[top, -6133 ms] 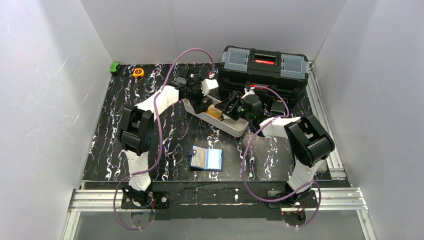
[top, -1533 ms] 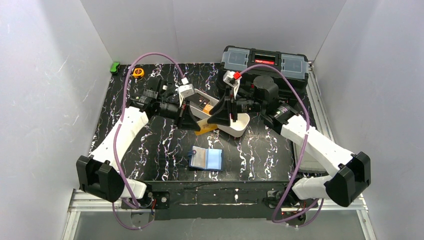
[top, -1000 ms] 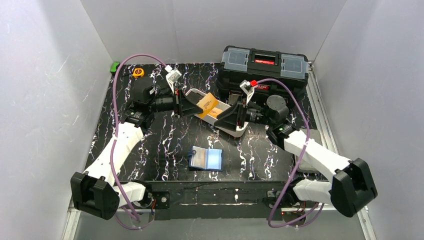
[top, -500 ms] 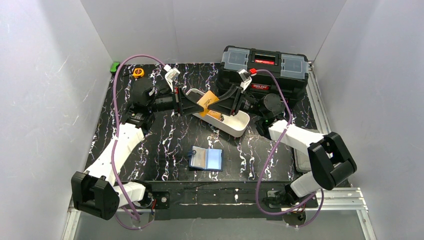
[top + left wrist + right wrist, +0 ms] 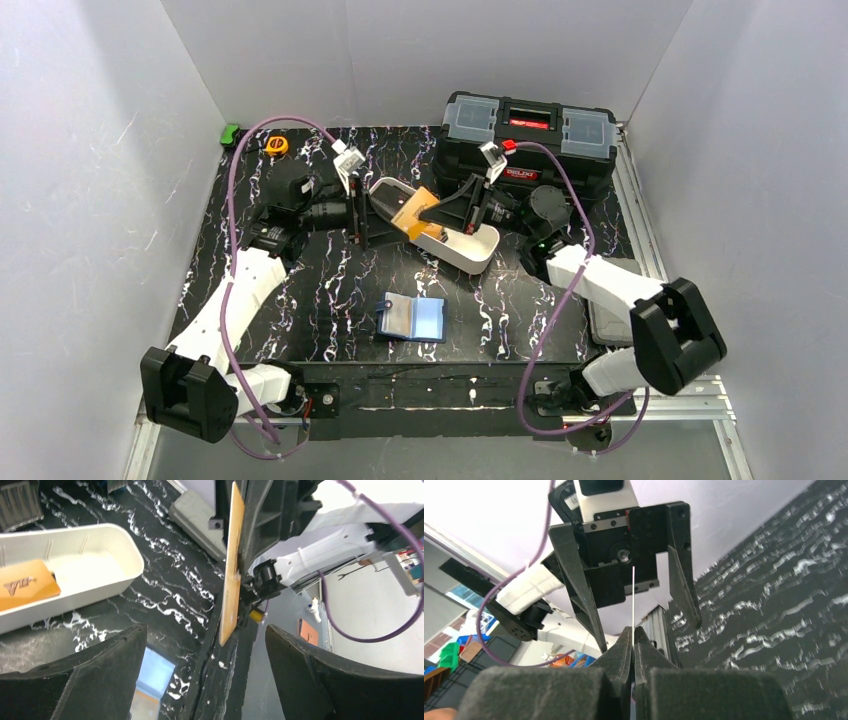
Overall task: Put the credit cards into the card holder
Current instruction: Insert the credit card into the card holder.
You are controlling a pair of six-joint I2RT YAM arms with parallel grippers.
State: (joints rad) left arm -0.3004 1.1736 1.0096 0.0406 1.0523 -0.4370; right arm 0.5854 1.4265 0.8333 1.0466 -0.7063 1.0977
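An orange credit card [image 5: 413,212] hangs above the white tray [image 5: 478,256], and my right gripper [image 5: 437,212] is shut on its right edge. It shows edge-on in the left wrist view [image 5: 231,570] and as a thin line in the right wrist view [image 5: 633,595]. My left gripper [image 5: 363,215] stands open just left of the card, with its fingers [image 5: 681,585] spread to either side and not touching it. A second orange card [image 5: 25,585] lies in the tray. The card holder [image 5: 412,318] lies open near the table's front edge, with its light blue inside up [image 5: 150,672].
A black toolbox [image 5: 530,135] stands at the back right, right behind the tray. A yellow tape measure [image 5: 277,145] and a small green object [image 5: 230,133] sit at the back left corner. A grey flat piece [image 5: 610,320] lies by the right edge.
My right gripper has shut on the orange card. My left gripper has let go of it and opened wide.
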